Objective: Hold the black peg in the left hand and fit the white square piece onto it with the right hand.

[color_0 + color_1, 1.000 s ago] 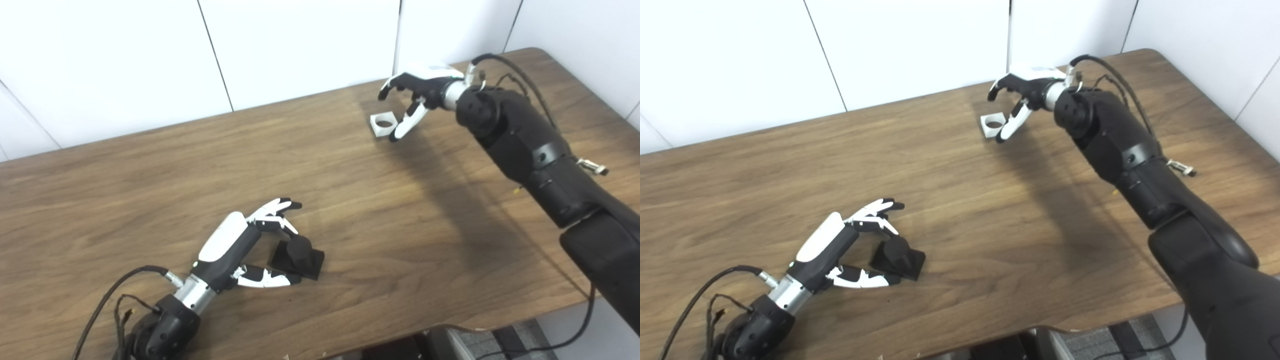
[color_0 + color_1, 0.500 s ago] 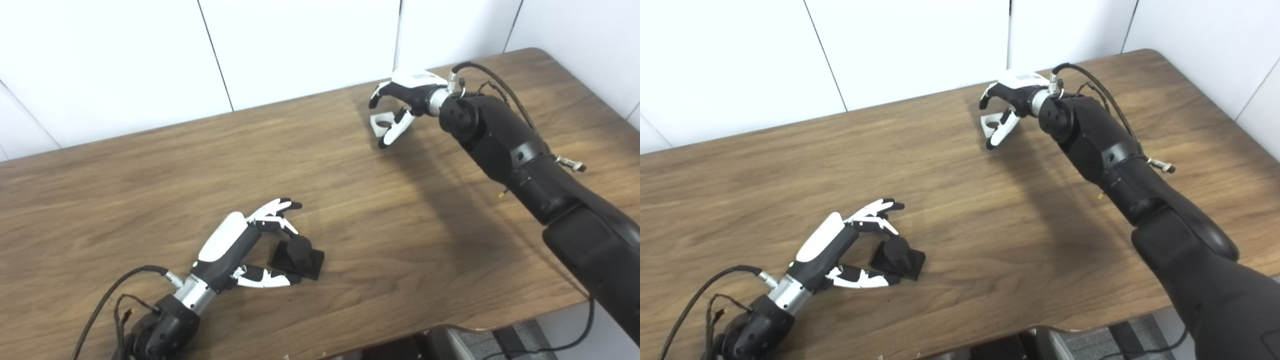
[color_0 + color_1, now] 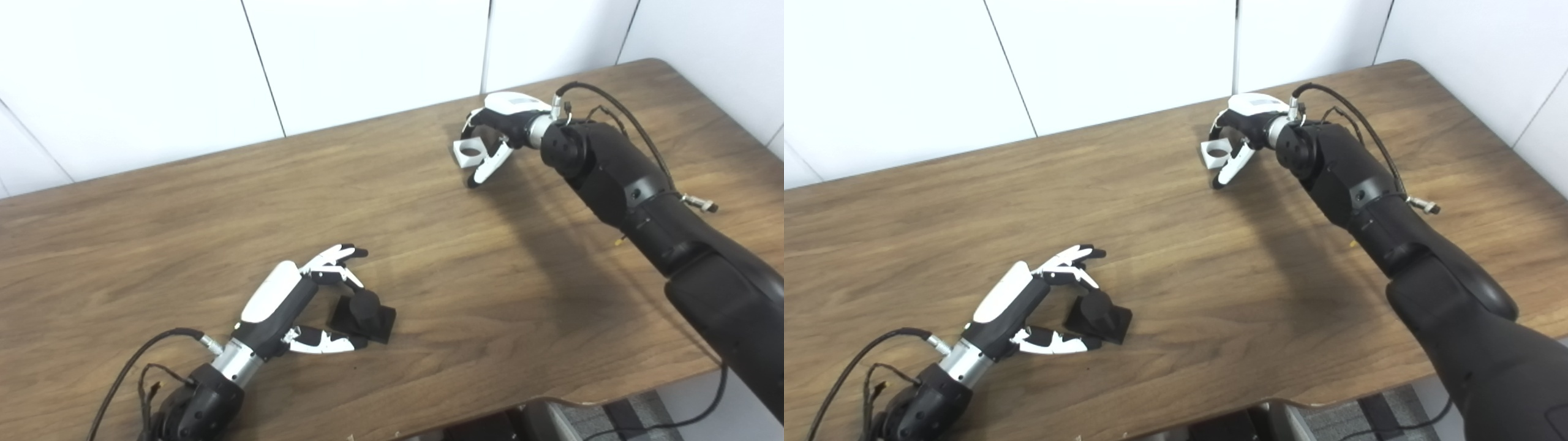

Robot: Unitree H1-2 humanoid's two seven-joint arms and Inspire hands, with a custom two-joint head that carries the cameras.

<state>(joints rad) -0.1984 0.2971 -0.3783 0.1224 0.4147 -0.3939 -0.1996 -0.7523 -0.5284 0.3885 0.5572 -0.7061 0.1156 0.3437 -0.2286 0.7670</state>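
Observation:
The black peg (image 3: pixel 365 313), a round stub on a square base, stands on the table near the front. My left hand (image 3: pixel 288 301) lies open around its left side. Its fingers (image 3: pixel 335 264) reach past the far side and its thumb lies along the near edge of the base, without clasping the peg. The white square piece (image 3: pixel 468 152), with a round hole, rests on the table at the back right. My right hand (image 3: pixel 503 121) arches over it, open. Its fingers curl down behind the piece and its thumb points down at the right, front side.
The brown wooden table (image 3: pixel 184 202) meets a white panelled wall at the back. Its front edge runs close below the left arm, and its right corner lies behind the right arm (image 3: pixel 637 190). Cables trail from both wrists.
The right hand came left and down over the white piece, and its fingers have opened wider around it. The piece has stayed in place. The left hand and peg have barely moved.

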